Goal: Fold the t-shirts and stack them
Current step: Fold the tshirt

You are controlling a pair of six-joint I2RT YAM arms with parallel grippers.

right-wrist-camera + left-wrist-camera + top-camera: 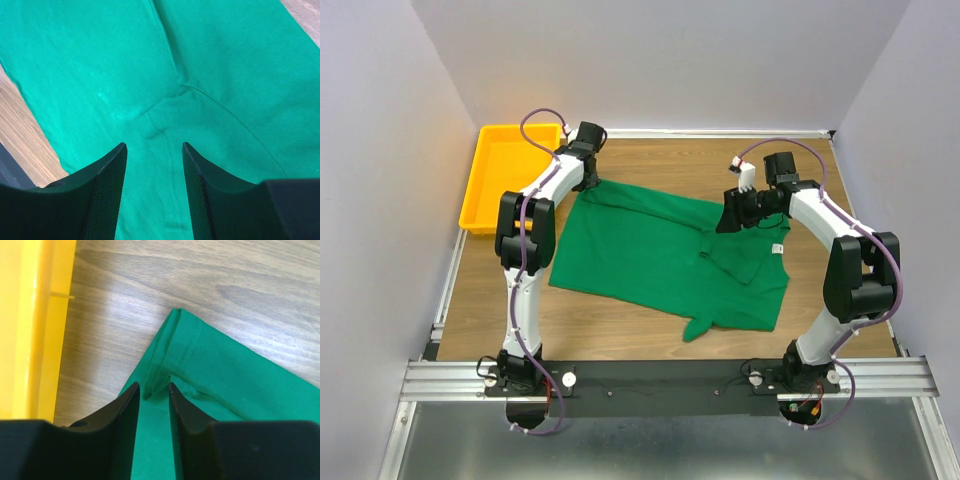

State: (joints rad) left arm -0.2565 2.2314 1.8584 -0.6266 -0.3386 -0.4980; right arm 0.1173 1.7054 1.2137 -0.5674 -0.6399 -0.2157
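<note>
The dark-green t-shirt (660, 255) lies spread on the wooden table, with its right part folded over. My left gripper (588, 183) is at the shirt's far left corner. In the left wrist view its jaws (152, 400) stand narrow, just above a raised fold of the hemmed edge (165, 355). My right gripper (730, 215) hovers over the shirt's far right part. In the right wrist view it (152, 160) is open, its fingers either side of a stitched seam (160, 135) without holding it. The neck label is visible in the top view.
A yellow plastic tray (500, 180) stands at the far left, close to my left gripper; its wall shows in the left wrist view (35, 330). Bare wood (680, 160) lies beyond the shirt. Walls close in on three sides.
</note>
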